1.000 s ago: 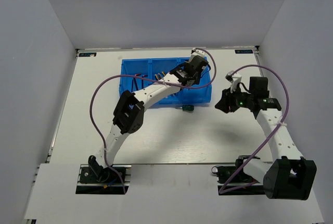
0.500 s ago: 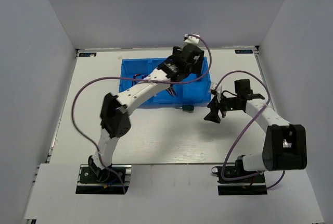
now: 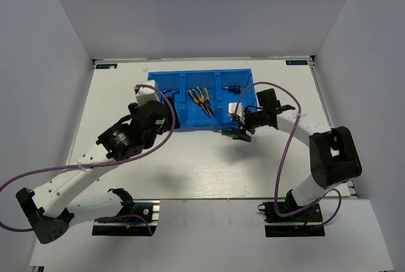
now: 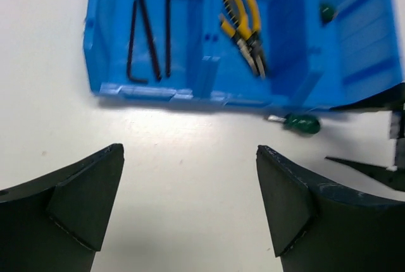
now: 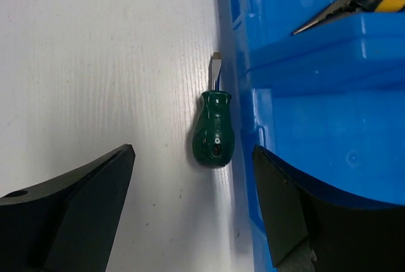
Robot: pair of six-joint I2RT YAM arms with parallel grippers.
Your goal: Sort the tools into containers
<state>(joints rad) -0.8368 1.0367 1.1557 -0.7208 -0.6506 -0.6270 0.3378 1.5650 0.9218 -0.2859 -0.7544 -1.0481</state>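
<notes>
The right gripper [image 5: 192,150] is wide open and holds nothing. 1 green screwdriver [image 5: 214,129] lies on the white table [image 3: 209,171], just beside the blue tray [image 5: 304,63]. The left gripper [image 4: 190,152] is wide open and empty too. Grey walls [image 3: 190,12] stand around. The left wrist view shows 3 hex keys [image 4: 149,38] in the tray's left part.

1. The white bench [image 3: 209,164] carries a bright blue tray [image 3: 199,123], which sits toward its far side.
2. One green-handled screwdriver [image 5: 214,129] lies flat on the bench just beside the tray's near wall, its shaft running along that wall.
</notes>
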